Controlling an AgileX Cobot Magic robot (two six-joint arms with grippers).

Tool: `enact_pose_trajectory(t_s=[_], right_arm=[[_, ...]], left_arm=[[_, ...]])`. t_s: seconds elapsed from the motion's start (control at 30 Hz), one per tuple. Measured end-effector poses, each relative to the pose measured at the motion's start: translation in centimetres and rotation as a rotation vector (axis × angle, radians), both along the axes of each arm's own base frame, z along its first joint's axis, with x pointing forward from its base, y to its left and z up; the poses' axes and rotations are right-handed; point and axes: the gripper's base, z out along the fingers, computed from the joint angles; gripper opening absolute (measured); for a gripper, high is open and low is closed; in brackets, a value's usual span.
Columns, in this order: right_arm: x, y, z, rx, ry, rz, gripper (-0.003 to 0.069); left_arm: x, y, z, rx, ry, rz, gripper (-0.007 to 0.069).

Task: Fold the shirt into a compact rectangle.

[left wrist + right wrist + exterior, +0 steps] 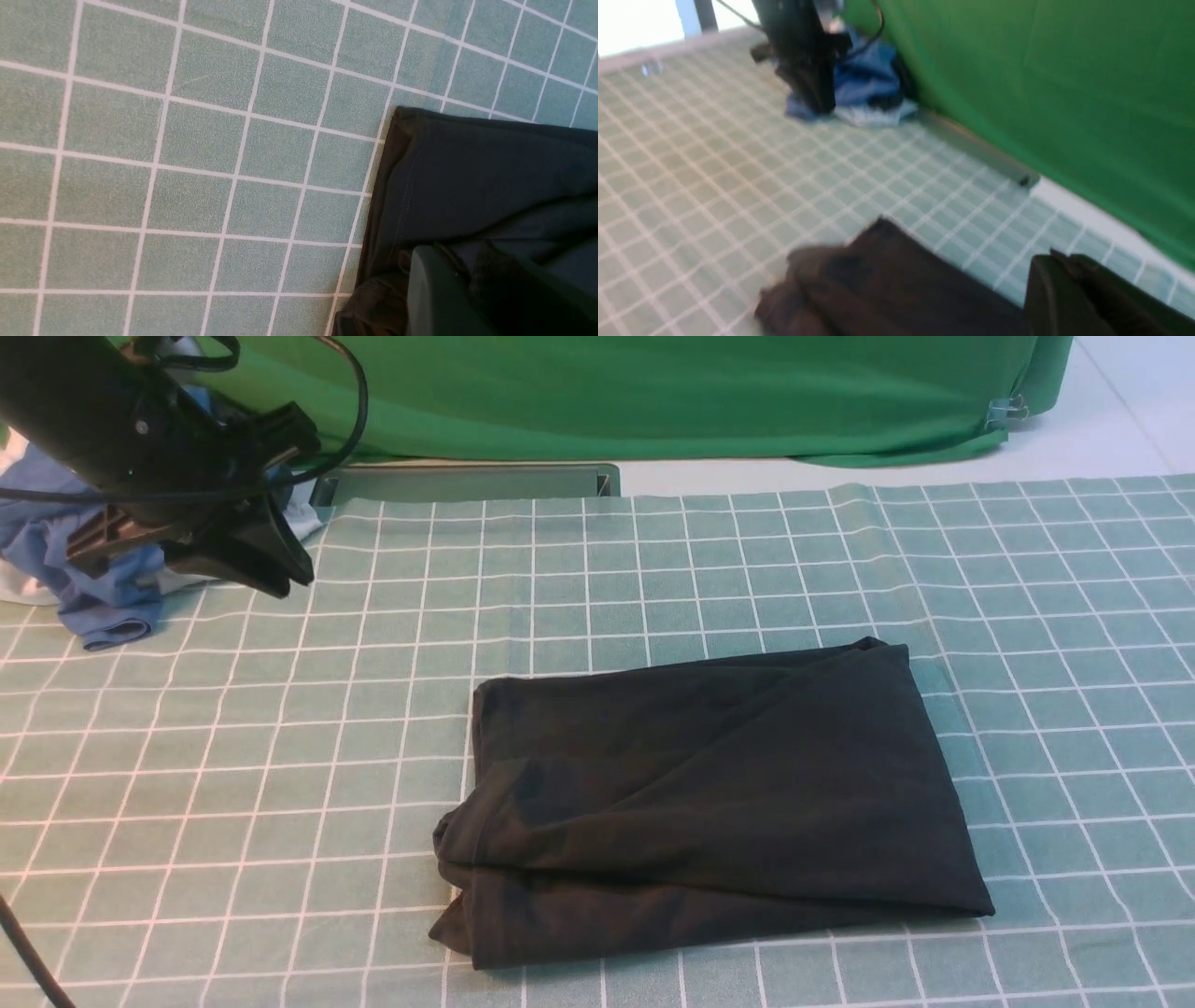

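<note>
The shirt [709, 803] is lying folded on the checked cloth [653, 569], well apart from the left gripper [271, 565], which is hanging with jaws nearly together, holding nothing, just in front of the blue and white garments [93, 588]. The right gripper [1069, 289] is moving closed and empty high above the table, the green backdrop [653, 392] beyond.

Bright even light, right wrist view blurred

no legible text, apparently, on anything
</note>
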Motion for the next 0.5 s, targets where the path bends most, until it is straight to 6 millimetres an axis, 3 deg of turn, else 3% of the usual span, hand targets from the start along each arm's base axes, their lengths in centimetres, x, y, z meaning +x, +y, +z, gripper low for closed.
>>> enact_pose_trajectory(t_s=[0.1,0.2,0.5], right_arm=[[0.2,0.3,-3.5,0.071,-0.119,0.012,0.0032],[0.5,0.6,-5.3,0.130,-0.193,0.018,0.0032],[0.8,0.9,-7.0,0.178,-0.252,0.022,0.0054]], left_arm=[[0.0,0.0,0.0,0.010,-0.010,-0.027,0.0103],[0.0,0.0,0.0,0.013,-0.014,-0.037,0.0108],[0.0,0.0,0.0,0.015,-0.015,-0.040,0.0111]])
